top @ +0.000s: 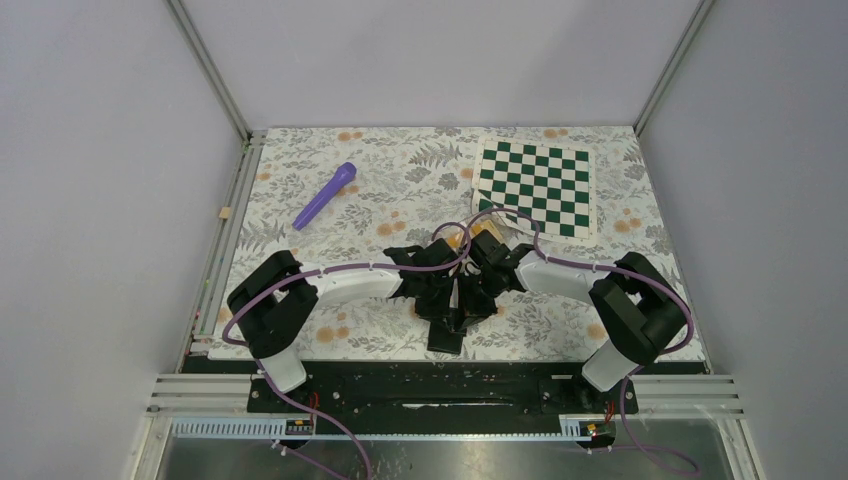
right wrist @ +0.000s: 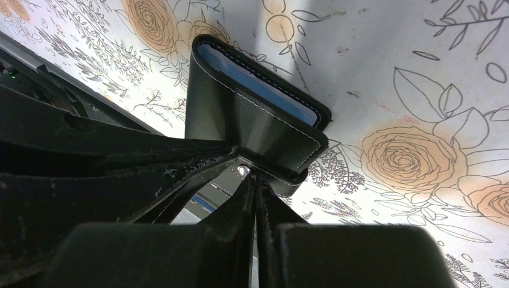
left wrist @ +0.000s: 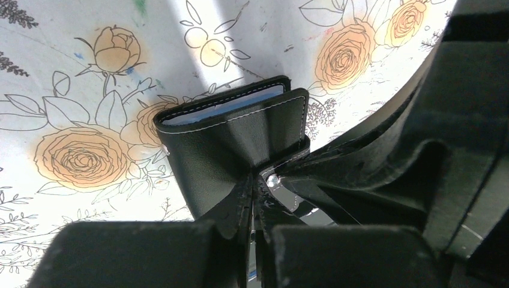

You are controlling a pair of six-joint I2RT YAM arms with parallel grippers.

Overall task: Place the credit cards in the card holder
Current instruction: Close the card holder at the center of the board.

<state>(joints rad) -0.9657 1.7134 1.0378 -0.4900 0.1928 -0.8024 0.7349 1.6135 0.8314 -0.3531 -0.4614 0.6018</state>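
The left end effector [left wrist: 255, 198] and right end effector [right wrist: 252, 186] covered the far part of the card holder [left wrist: 234, 144]; its pocket contents were perhaps too shadowed to tell.

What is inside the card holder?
Only a pale blue lining shows between the card holder's black flaps; whether cards sit deeper inside is hidden.

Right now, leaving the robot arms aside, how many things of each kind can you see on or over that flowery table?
black wallet: 1
purple pen-like object: 1
green-and-white chequered mat: 1
clear packet with orange-yellow contents: 1
Total: 4
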